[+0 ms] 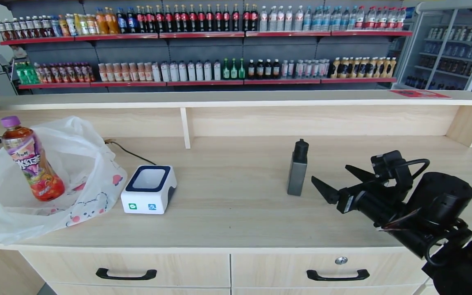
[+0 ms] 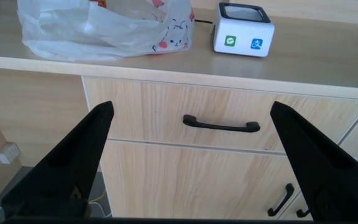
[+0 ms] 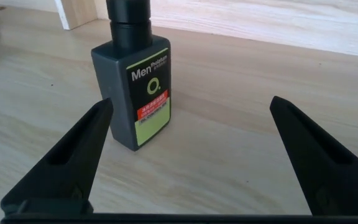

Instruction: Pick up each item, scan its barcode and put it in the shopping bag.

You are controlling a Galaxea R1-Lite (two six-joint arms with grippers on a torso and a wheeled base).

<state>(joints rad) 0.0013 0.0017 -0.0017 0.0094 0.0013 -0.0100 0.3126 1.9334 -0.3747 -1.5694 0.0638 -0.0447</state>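
Pale wood counter [image 1: 236,221]: long work surface I look down on from the head camera, with a raised ledge along its back.
Shopping bag [image 1: 92,172]: thin white plastic with a cartoon print, slumped open at the counter's left end.
Drink bottle [image 1: 31,164]: stands inside the shopping bag, leaning a little. Purple cap up, reddish-brown liquid, bright label.
Scanner [image 1: 149,189]: white box just right of the shopping bag, dark-rimmed window facing up, 2 small stickers on its front.
Cable [image 1: 129,152]: black, runs from behind the scanner toward the back of the counter.
Grey bottle [image 3: 135,87]: dark grey, squarish, black cap. It stands upright on the counter right of centre, well apart from the scanner. A label with a green panel and a red strip faces my right wrist camera.
Right gripper [image 1: 329,172]: fingers spread wide, holding nothing. It hangs low over the counter just right of the grey bottle and points at it. The bottle sits ahead of the fingers, nearer 1 of them, and I see no contact.
Left gripper [image 2: 191,106]: fingers spread wide, empty. It sits a little higher than the countertop and faces the drawer fronts.
Drawer handle [image 2: 221,125]: black bar on a light wood drawer front, straight ahead of the left gripper.
Shelves [image 1: 203,36]: red-edged, 2 rows of bottled drinks behind the counter.
Cooler [image 1: 445,49]: glass-doored, at the far right.
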